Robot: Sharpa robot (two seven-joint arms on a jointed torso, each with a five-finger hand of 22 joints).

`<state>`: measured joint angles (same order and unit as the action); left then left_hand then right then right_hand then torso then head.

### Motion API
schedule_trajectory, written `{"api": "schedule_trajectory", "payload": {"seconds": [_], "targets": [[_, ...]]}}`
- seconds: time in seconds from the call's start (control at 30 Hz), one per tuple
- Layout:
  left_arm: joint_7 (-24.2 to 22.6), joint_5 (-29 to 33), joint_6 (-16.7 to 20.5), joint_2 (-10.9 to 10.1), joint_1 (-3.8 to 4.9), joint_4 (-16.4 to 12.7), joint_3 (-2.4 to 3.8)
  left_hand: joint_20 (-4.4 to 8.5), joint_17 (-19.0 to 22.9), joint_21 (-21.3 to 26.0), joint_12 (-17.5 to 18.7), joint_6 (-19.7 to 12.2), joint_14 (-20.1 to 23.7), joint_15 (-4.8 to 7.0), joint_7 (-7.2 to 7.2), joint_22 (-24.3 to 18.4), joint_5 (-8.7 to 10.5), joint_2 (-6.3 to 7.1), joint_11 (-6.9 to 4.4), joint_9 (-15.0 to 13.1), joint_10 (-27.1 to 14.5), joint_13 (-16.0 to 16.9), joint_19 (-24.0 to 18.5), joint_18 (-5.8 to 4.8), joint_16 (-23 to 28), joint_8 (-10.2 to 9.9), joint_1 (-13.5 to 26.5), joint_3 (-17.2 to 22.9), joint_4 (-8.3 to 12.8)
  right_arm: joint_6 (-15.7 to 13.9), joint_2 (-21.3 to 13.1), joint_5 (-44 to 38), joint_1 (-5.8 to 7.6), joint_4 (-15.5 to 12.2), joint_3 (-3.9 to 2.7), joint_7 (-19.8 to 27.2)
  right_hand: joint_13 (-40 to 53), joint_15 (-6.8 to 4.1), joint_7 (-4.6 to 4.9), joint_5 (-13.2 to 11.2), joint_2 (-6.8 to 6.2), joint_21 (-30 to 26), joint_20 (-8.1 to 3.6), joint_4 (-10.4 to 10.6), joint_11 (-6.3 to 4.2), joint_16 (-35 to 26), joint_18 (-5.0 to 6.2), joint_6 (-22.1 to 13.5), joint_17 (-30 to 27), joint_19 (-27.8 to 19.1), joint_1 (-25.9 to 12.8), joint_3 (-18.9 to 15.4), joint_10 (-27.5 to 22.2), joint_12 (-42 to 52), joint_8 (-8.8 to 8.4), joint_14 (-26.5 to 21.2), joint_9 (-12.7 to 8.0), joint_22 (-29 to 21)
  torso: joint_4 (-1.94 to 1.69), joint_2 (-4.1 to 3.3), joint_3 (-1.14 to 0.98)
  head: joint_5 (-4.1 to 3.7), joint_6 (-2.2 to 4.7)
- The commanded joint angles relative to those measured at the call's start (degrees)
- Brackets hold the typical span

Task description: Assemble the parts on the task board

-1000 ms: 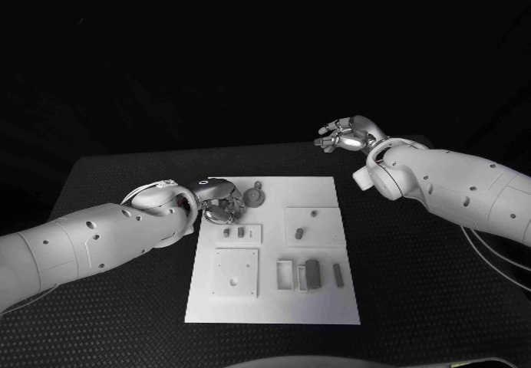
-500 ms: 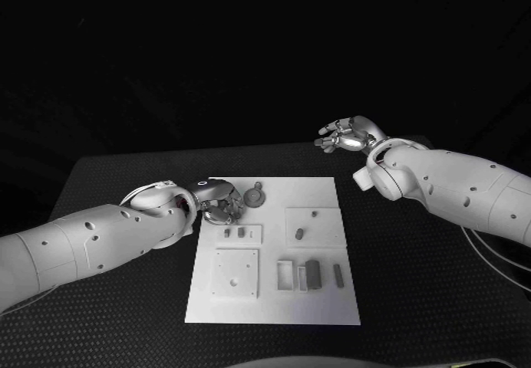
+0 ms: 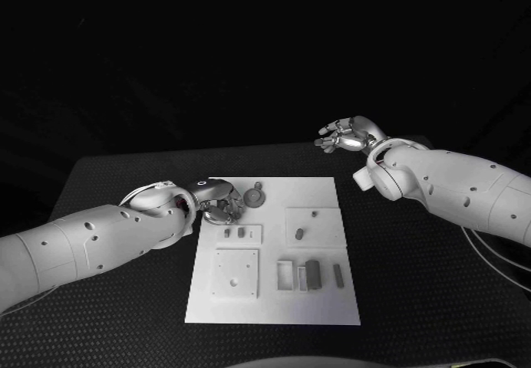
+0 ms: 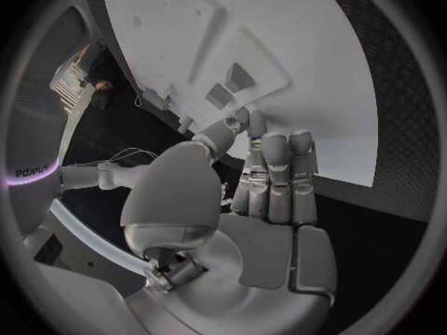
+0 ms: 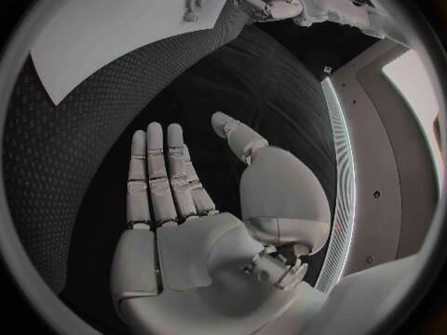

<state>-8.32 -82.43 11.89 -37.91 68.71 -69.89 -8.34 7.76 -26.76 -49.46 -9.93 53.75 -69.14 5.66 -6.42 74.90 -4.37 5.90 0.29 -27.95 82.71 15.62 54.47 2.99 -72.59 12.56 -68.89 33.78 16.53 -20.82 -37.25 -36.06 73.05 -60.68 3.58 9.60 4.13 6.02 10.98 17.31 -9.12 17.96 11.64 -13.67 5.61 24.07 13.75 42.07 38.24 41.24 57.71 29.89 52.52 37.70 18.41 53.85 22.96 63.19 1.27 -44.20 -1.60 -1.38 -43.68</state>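
Working with the left hand [image 3: 219, 203] at the far left corner of the task board [image 3: 332, 299], fingers curled; cannot tell whether gripping a part. Hovering the right hand [image 3: 348, 135], fingers spread and holding nothing, beyond the bench [image 3: 420, 291]. Advising slow, square seating.

Only partly legible: dark lettering reading roughly "PDxxus", beside a purple glow at nine o'clock of the left wrist view on a curved pale surface [image 4: 37, 173].

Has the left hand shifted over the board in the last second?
Barely, if at all: the left hand sits at the same spot by the board's far left corner, beside the round part.
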Motion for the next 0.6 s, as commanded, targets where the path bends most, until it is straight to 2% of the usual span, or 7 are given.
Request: {"api": "schedule_trajectory", "payload": {"seconds": [0.03, 0.1, 0.4, 0.6], "targets": [[-0.8, 1.2, 1.1, 0.1, -0.01, -0.1, 0.03, 3.66, -0.1, -0.2, -0.4, -1.4, 0.0, 0.55, 0.01, 0.9, -0.29, 0.18, -0.19, 0.4, 0.3, 0.3, 0.5, -0.21, -0.4, -0.8, -0.6, -0.3, -0.1, 0.6, 0.0, -0.1, -0.02, 0.0, -0.03, 0.6, -0.1, 0.37, 1.35, 0.2, 0.25, -0.4, -0.06, -0.1, 4.27, -0.2, -0.57, 0.6, 0.1, 0.4, -0.3, -0.3, -7.0, 0.3, 0.14, 0.0, -0.1, 0.1, -0.01, -0.02, -0.01, 0.02, 0.06], [-0.8, 1.3, 1.0, 0.1, -0.01, -0.1, 0.03, 3.72, -0.1, -0.2, -0.6, -2.9, 0.0, 0.70, 0.29, 0.9, -0.24, 0.23, -0.35, 0.7, 0.2, 0.4, 0.6, -0.26, -0.4, -1.5, -0.6, -0.3, -0.1, 0.5, 0.0, -0.1, -0.02, 0.0, -0.03, 0.6, -0.1, 0.37, 1.35, 0.2, 0.25, -0.4, -0.06, -0.1, 4.27, -0.2, -0.57, 0.6, 0.1, 0.4, -0.3, -0.3, -7.0, 0.3, 0.14, 0.0, -0.1, 0.1, 0.02, 0.00, -0.01, 0.05, 0.06], [-0.6, 2.5, 0.9, -0.1, -0.03, 0.2, 0.05, 3.92, -0.1, -0.1, -0.9, -5.4, 0.0, 0.90, 0.61, 0.8, -0.11, 0.54, -0.56, 1.2, 0.0, 0.6, 0.6, -0.40, -0.4, -2.5, -0.7, -0.5, -0.1, 0.5, 0.0, -0.1, -0.02, 0.0, -0.03, 0.6, -0.1, 0.38, 1.35, 0.2, 0.24, -0.4, -0.06, -0.1, 4.27, -0.2, -0.57, 0.6, 0.1, 0.4, -0.2, -0.3, -7.0, 0.3, 0.14, 0.0, -0.1, 0.1, 0.05, 0.01, -0.02, 0.08, 0.11], [-1.1, 4.8, 0.7, -1.0, -0.09, -0.2, 0.20, 4.02, 0.1, 0.2, -1.0, -9.0, 0.2, 0.98, 1.00, 0.7, 0.88, 1.04, -0.67, 1.8, -0.5, 0.8, 0.5, -0.60, -0.2, -3.8, 0.0, -1.3, -0.2, 0.4, -0.5, -0.1, -0.02, 0.0, -0.02, 0.5, -0.1, 0.38, 1.35, 0.2, 0.21, -0.4, -0.06, -0.2, 4.28, -0.3, -0.57, 0.6, 0.1, 0.4, -0.2, -0.3, -7.0, 0.3, 0.14, 0.0, -0.1, 0.1, 0.04, -0.01, 0.04, 0.04, 0.31]]}}
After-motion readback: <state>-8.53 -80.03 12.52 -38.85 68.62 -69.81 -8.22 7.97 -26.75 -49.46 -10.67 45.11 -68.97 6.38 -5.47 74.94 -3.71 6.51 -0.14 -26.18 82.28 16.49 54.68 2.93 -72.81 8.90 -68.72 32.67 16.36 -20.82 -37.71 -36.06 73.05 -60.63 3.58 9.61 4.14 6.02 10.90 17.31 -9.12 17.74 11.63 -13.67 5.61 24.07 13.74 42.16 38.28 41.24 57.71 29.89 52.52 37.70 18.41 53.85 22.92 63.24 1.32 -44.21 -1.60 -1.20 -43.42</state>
